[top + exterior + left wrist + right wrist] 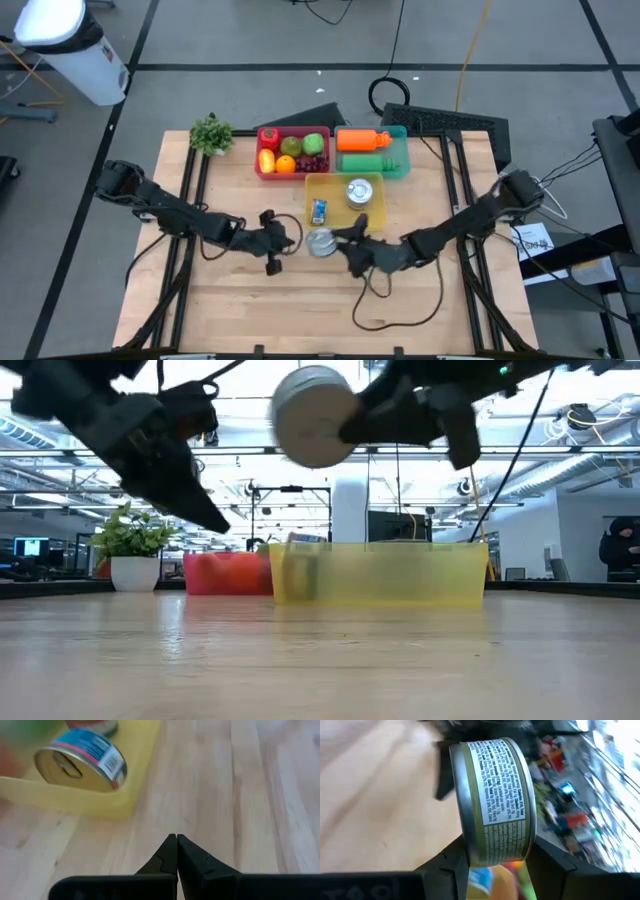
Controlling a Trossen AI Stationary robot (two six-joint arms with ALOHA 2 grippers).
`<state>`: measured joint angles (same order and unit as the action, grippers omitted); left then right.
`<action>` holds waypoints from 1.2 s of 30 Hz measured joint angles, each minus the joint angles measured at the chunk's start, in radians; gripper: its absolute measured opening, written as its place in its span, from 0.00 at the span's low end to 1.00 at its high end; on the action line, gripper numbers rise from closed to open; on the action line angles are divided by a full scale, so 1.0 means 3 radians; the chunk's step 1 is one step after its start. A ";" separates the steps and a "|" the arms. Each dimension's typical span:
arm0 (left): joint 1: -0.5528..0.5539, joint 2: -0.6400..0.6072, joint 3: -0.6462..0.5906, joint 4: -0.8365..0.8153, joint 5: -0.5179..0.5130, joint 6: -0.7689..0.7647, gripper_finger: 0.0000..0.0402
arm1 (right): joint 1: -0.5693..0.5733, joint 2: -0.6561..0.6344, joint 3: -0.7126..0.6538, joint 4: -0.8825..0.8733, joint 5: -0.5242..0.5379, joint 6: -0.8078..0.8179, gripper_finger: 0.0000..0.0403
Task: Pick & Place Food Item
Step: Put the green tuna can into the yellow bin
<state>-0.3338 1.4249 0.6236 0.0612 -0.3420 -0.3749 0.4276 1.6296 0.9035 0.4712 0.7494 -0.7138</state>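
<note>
Green-labelled can [492, 802] clamped in right pincer [335, 240] hangs beside yellow bin's [340, 207] edge; left pincer [176, 851] together.

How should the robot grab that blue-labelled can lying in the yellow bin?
The blue-labelled can lies on its side in the yellow bin, near the bin's left wall, another can beside it. Coming straight down from above looks best, jaws closing across its two flat ends, since the curved side could roll. The left gripper, shut and empty, is nearest; the right gripper already holds a can.
</note>
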 joint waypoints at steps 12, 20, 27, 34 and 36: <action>0.0443 -0.0063 -0.0932 0.2012 -0.0002 0.0380 0.01 | -0.0320 -0.0452 -0.0714 0.0052 0.0362 0.0058 0.36; 0.0670 -0.0063 -0.0934 0.2051 0.0000 0.0457 0.06 | -0.0515 -0.0462 -0.0715 -0.0448 0.0278 0.0001 0.36; 0.0701 -0.0062 -0.0934 0.2024 0.0004 0.0444 0.06 | -0.0615 -0.0407 -0.0706 -0.0515 -0.0231 -0.0127 0.36; 0.0703 -0.0062 -0.0934 0.2027 0.0002 0.0433 0.06 | -0.0695 -0.0195 -0.0706 -0.0462 -0.0192 -0.0308 0.36; 0.0703 -0.0062 -0.0934 0.2026 0.0001 0.0433 0.06 | -0.0712 -0.0143 -0.0706 -0.0463 -0.0174 -0.0392 0.36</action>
<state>-0.1230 1.4063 0.3435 0.6689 -0.3416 -0.2451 0.2139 1.5868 0.6918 0.3322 0.6971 -0.8315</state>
